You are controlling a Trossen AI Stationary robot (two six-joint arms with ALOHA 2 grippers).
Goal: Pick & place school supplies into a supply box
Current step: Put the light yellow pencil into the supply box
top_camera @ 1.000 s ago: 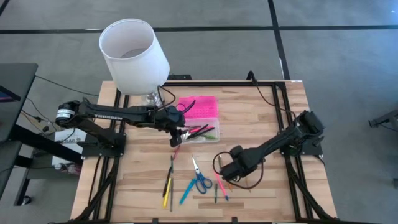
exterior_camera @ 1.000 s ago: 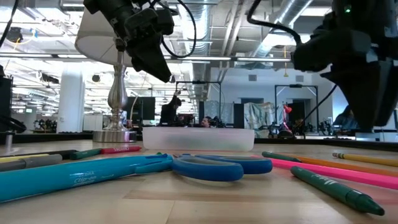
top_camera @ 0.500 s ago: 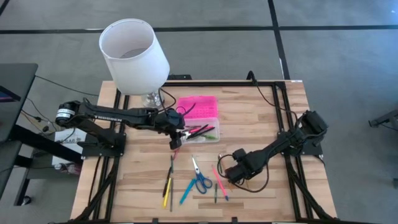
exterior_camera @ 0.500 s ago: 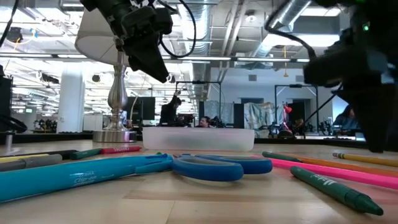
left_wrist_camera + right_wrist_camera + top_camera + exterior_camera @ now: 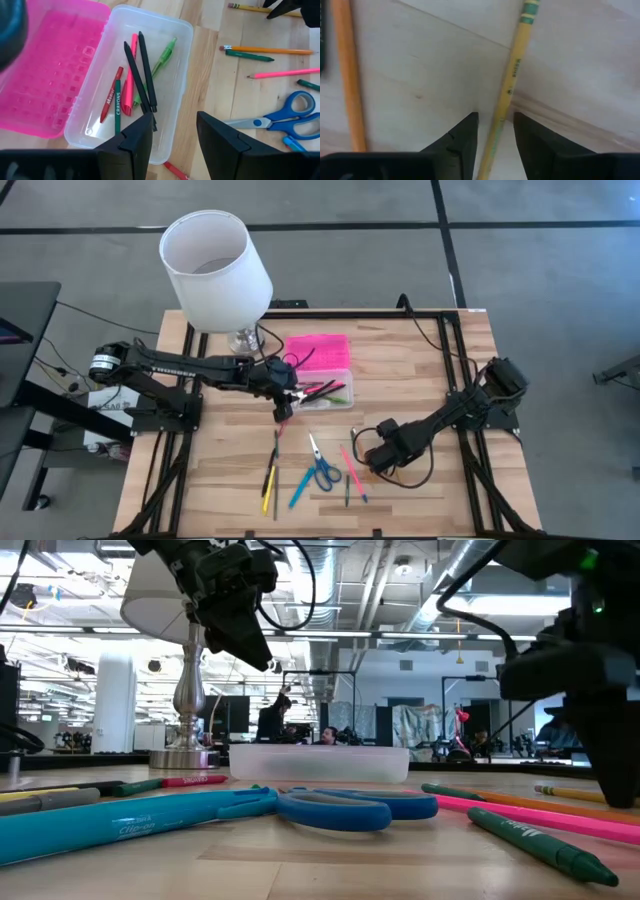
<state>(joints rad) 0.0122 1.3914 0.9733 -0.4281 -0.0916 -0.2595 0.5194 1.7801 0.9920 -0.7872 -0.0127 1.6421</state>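
The right tool (image 5: 372,463) sits low on the worktop (image 5: 430,370), lower centre-right of the high view, its fingers (image 5: 457,142) spread to either side of a yellow pencil (image 5: 510,90) and not yet pinching it. The left tool (image 5: 283,408) hangs, spread and empty, over the near end of the supply box (image 5: 325,391), centre of the frame. A white lampshade (image 5: 213,268) stands upper left. The box's pink lid (image 5: 317,351) lies open. Scissors (image 5: 320,467) and loose pens (image 5: 299,489) lie lower centre.

Bright pink ribbed lid (image 5: 55,70), clear supply box (image 5: 165,37), blue-handled scissors (image 5: 287,117), yellow pencil (image 5: 512,85)
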